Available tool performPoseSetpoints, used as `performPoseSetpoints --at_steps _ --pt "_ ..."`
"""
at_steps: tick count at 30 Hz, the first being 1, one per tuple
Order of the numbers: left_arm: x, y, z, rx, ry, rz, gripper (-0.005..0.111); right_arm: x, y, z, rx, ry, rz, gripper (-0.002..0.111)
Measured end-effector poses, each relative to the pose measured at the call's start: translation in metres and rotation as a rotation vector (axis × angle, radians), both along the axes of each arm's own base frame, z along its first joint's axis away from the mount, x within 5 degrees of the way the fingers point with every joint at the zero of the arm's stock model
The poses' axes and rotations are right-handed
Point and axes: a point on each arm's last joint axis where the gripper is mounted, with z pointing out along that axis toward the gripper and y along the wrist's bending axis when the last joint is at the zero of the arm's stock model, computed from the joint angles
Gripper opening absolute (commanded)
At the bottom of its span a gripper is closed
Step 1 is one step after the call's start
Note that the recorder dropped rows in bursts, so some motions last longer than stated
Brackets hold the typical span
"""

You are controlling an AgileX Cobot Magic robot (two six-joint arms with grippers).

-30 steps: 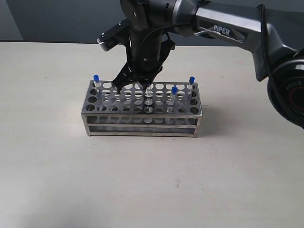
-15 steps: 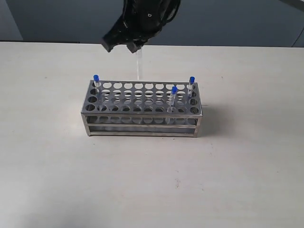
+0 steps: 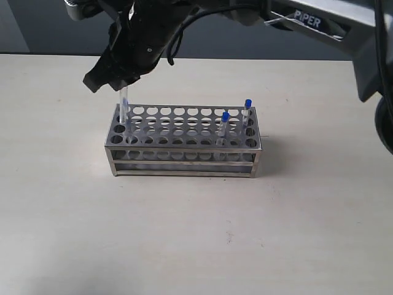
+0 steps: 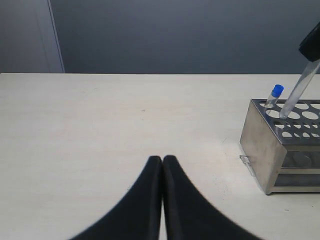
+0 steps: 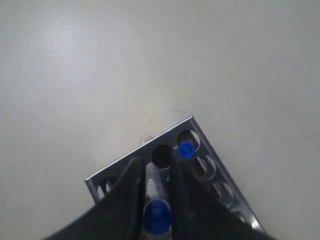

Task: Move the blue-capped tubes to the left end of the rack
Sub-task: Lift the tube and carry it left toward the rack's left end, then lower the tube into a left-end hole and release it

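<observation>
Blue-capped tube is pinched by the right gripper over the nine o'clock end of the rack; the left gripper is pressed together

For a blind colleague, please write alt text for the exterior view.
The right arm's black gripper holds a thin clear tube at the left end of a silvery metal test-tube rack on a beige table. Two blue-capped tubes stand near the rack's right end.
</observation>
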Motion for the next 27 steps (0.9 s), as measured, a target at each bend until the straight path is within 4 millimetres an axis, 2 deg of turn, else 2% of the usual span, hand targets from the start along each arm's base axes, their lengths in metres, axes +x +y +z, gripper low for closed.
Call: performPoseSetpoints --at_steps 10,18,27 --pt "0.0 0.0 0.0 0.0 0.0 0.0 0.001 0.008 0.007 -0.018 -0.016 -0.015 -0.002 -0.001" --pt "0.0 0.0 0.0 0.0 0.0 0.0 0.001 0.011 0.02 -0.047 0.0 0.021 0.0 -0.001" --pt "0.0 0.0 0.0 0.0 0.0 0.0 0.001 0.015 0.029 -0.061 0.073 0.04 -0.026 -0.001"
